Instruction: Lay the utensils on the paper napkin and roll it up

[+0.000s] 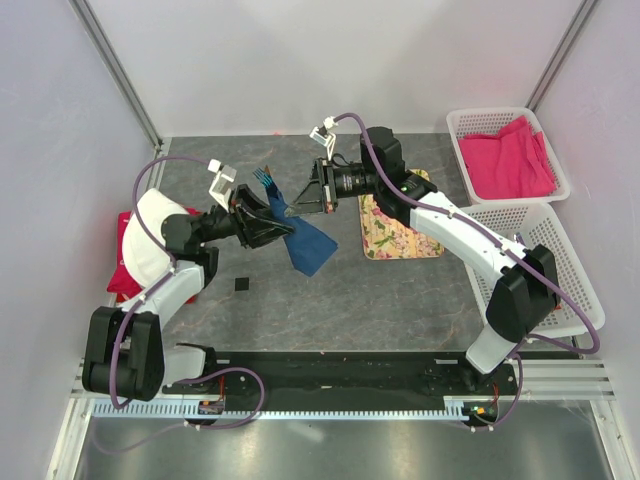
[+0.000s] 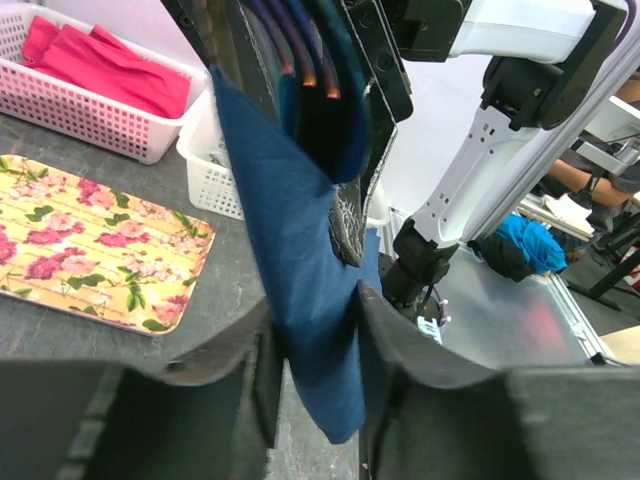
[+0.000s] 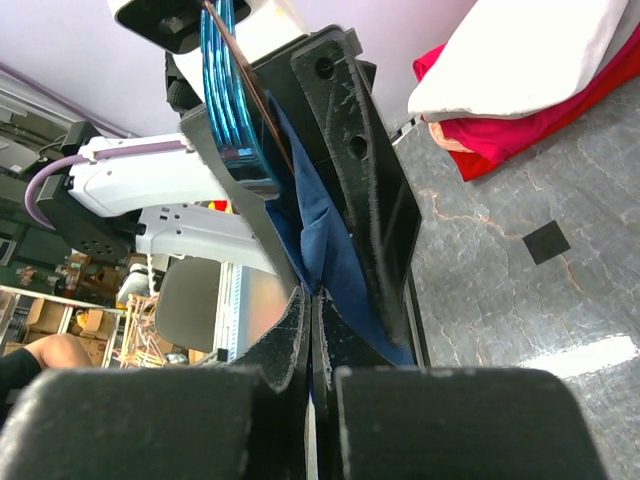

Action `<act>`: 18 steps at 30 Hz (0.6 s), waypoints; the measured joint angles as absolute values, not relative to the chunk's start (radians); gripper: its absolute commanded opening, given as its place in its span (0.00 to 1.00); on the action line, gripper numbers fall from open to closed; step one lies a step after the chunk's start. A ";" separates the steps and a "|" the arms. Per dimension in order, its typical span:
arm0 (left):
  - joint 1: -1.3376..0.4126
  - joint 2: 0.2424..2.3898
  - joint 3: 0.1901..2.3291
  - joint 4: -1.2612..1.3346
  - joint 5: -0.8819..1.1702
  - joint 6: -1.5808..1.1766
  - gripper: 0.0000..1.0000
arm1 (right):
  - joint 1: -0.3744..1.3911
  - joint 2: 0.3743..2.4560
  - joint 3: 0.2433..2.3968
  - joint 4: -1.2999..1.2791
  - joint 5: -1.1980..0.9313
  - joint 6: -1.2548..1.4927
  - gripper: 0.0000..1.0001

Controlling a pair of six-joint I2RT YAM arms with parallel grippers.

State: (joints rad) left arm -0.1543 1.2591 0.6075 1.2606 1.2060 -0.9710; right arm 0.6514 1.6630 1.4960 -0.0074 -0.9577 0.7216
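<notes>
Both of your pincers meet in the air above the grey table (image 1: 330, 310), to the left of the floral mat (image 1: 395, 238). Your right pincer (image 3: 312, 300) has its fingers pressed together on the dark-blue paper napkin (image 1: 312, 248); in its wrist view you see the blue sheet run down into the seam between them. Your left pincer (image 1: 272, 222) has a finger on either side of the same napkin, close in, but you cannot tell from these views whether it bites or only flanks the sheet. The utensils (image 1: 266, 180) are off the table too: bright-blue pieces bunched against the napkin, their tines fanned out above it in the top view. The napkin's free end hangs down to a point over bare table. A small black square (image 1: 241, 285) lies on the table near the left arm. At the right, a white basket (image 1: 470, 125) holds pink cloth (image 1: 505, 155)
</notes>
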 measured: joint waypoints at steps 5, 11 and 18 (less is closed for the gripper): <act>-0.159 1.258 0.617 1.264 1.205 -0.982 0.60 | 0.653 1.663 1.496 0.012 -0.962 0.741 0.00; -0.165 1.258 0.639 1.266 1.205 -0.984 0.54 | 0.657 1.663 1.496 0.036 -0.968 0.757 0.00; -0.173 1.258 0.643 1.267 1.205 -0.996 0.27 | 0.659 1.663 1.496 0.046 -0.973 0.764 0.00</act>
